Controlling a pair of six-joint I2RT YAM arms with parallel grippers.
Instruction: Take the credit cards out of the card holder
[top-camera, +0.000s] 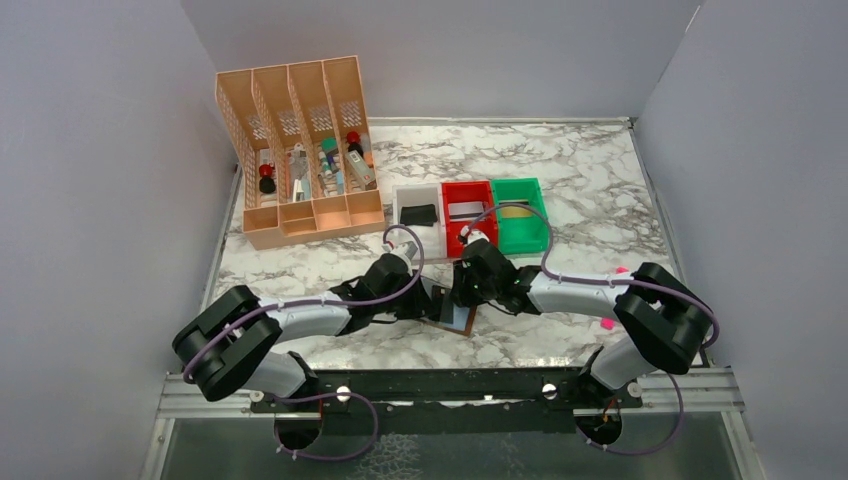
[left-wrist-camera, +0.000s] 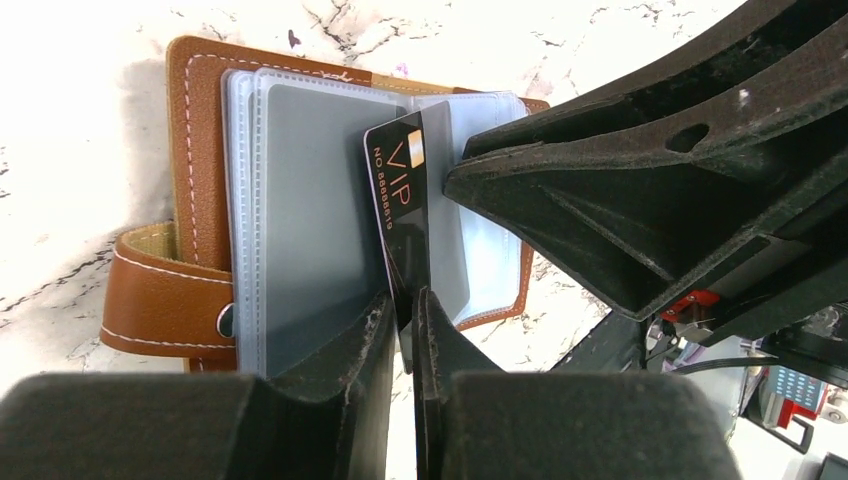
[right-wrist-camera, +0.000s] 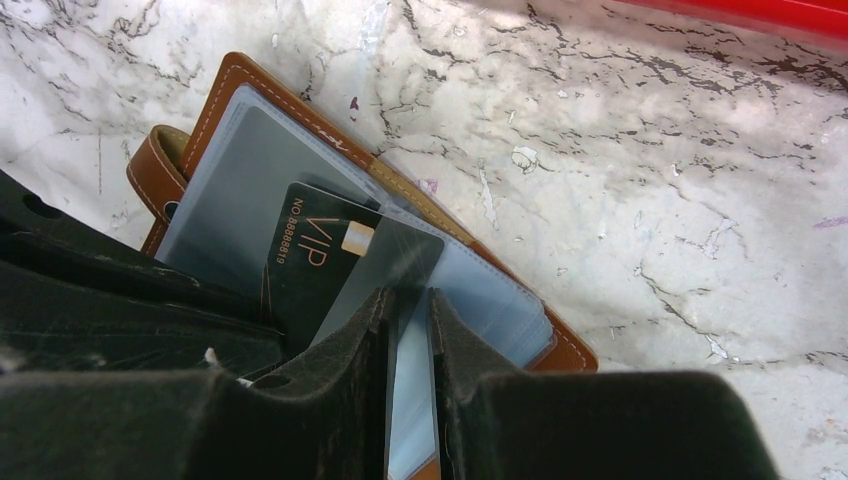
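The brown card holder (top-camera: 452, 320) lies open on the marble between both grippers, clear sleeves up (left-wrist-camera: 195, 150) (right-wrist-camera: 235, 78). A black credit card marked VIP (left-wrist-camera: 400, 200) (right-wrist-camera: 310, 262) sticks partway out of a sleeve and lies tilted, face up. My left gripper (left-wrist-camera: 403, 300) (top-camera: 430, 300) has its fingers a narrow gap apart, with the card's lower end between them, against the right finger. My right gripper (right-wrist-camera: 408, 297) (top-camera: 463, 298) is partly open around a clear sleeve leaf beside the card; its body (left-wrist-camera: 650, 180) fills the right of the left wrist view.
A white bin (top-camera: 400, 200) holding a dark flat item, a red bin (top-camera: 448, 215) (right-wrist-camera: 760, 12) and a green bin (top-camera: 540, 215) stand in a row just behind the grippers. An orange slotted organizer (top-camera: 300, 215) stands at the back left. Grey walls enclose the table.
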